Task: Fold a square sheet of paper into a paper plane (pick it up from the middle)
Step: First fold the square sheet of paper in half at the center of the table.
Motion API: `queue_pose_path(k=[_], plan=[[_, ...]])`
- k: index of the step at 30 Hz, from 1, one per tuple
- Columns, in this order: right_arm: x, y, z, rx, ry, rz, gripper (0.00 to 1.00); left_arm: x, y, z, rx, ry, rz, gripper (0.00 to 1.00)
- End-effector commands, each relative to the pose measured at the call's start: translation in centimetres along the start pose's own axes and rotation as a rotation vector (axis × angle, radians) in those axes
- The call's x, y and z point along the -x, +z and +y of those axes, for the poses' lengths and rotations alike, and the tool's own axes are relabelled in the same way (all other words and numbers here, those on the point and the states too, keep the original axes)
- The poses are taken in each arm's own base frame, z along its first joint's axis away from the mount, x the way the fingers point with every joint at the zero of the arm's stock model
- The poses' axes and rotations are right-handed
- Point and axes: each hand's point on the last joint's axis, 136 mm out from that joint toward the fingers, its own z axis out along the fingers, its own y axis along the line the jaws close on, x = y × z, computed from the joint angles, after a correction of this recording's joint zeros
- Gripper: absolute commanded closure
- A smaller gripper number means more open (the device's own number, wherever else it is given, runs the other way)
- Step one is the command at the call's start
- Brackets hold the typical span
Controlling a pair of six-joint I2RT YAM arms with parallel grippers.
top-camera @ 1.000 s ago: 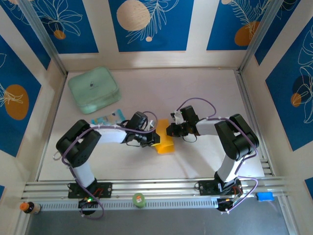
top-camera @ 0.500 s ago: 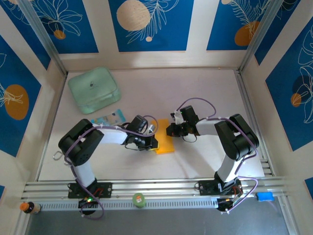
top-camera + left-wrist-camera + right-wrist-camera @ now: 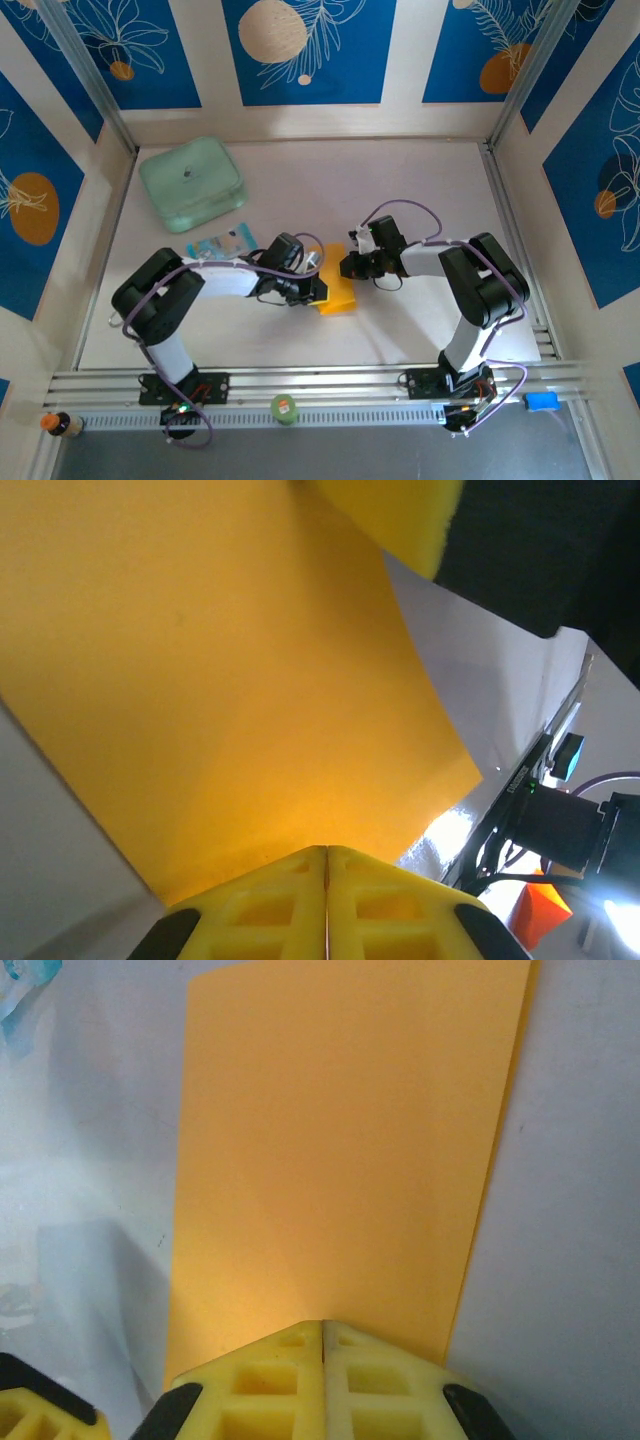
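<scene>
The square sheet of paper (image 3: 342, 292) is orange-yellow and lies on the white table with its near left part bent up, folded in half into a rectangle. Its doubled edge runs down the right side in the right wrist view (image 3: 340, 1160). No pointed paper plane shape is in view. My left gripper (image 3: 318, 290) is shut, its tips (image 3: 326, 850) resting on the sheet's left part (image 3: 220, 680). My right gripper (image 3: 347, 266) is shut too, its tips (image 3: 323, 1323) set on the sheet's right edge. A yellow finger of the right gripper (image 3: 400, 515) sits on the sheet's right edge.
A mint-green rounded box (image 3: 192, 183) stands at the back left. A small blue-and-white packet (image 3: 222, 243) lies just left of the left arm's wrist. Aluminium rails run along the near edge, with a small green-capped item (image 3: 286, 408) on them.
The sheet's left part is still partly raised. The left gripper has shifted slightly towards the near side. The right arm has not moved.
</scene>
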Motion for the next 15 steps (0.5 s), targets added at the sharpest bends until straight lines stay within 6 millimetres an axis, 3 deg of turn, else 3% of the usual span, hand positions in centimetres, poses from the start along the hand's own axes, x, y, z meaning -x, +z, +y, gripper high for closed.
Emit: queue_pose_path(k=[1,6,15], plan=[[-3.5,0.6,-3.8,-0.153,0.052,0.097,1.0,-1.4,1.0,1.3,0.0,-0.045,0.055,0.9],[-3.4,0.6,-3.8,-0.155,0.051,0.096,1.0,-2.8,1.1,3.6,0.076,-0.053,0.098,0.91],[-3.5,0.6,-3.9,-0.161,0.052,0.096,1.0,-4.5,-0.2,4.3,0.162,0.065,0.107,0.9]])
